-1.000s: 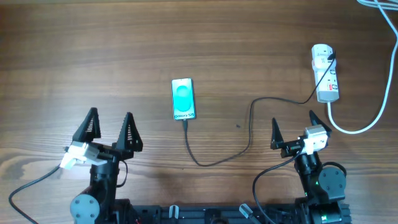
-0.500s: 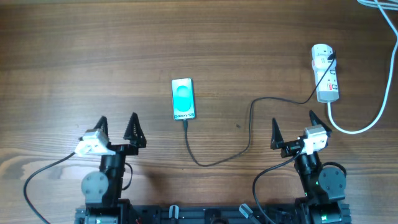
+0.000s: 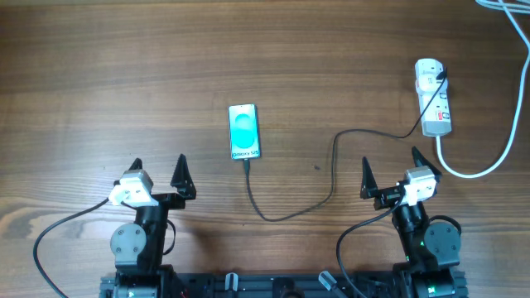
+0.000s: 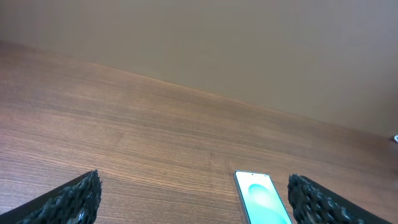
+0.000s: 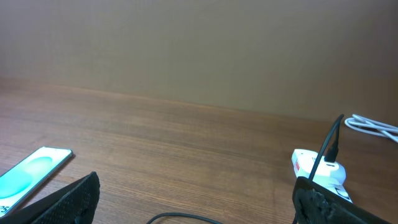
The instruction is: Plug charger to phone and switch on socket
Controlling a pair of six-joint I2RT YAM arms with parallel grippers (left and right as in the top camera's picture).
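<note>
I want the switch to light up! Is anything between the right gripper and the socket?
Only the charger lies flat on the table between the right gripper and the socket; nothing taller stands there.

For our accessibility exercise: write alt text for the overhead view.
A teal-screened phone lies at centre; a thin black charger runs from its near end, curving right to a white socket. The left hand and right hand sit open near the bottom edge.

Matt wood-grain table [image 3: 124, 74]; glossy-screened phone [image 3: 243, 132]; white plastic socket [image 3: 433, 98].
</note>
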